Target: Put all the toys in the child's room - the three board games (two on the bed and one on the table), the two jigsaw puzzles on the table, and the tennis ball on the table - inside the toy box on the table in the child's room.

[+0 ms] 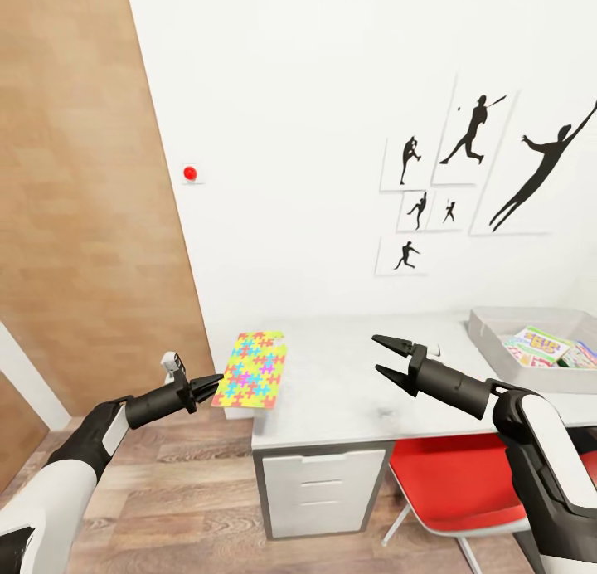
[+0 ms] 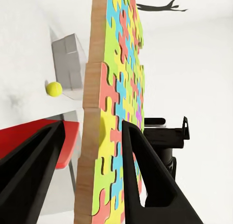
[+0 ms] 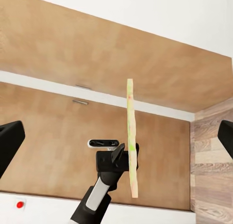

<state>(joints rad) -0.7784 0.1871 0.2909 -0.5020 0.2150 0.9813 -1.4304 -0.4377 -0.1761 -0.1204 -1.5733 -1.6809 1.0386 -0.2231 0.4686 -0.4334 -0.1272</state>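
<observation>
My left gripper (image 1: 209,383) is shut on the near edge of a jigsaw puzzle (image 1: 250,368), a multicoloured board with a plain wooden edge, held in the air at the left end of the white table (image 1: 348,383). In the left wrist view the puzzle (image 2: 114,112) stands between the fingers (image 2: 141,161). My right gripper (image 1: 377,354) hovers open over the table's middle, pointing at the puzzle (image 3: 130,136). The grey toy box (image 1: 489,338) sits at the table's right end with board games (image 1: 537,344) inside. The tennis ball (image 2: 54,88) rests on the table beside the toy box (image 2: 70,64).
A red chair (image 1: 456,479) is tucked under the table on the right, beside the white drawer unit (image 1: 323,491). A wood-panelled wall (image 1: 83,226) rises close on the left. Athlete silhouettes (image 1: 473,134) hang on the white wall behind the table. Wood floor lies below my left arm.
</observation>
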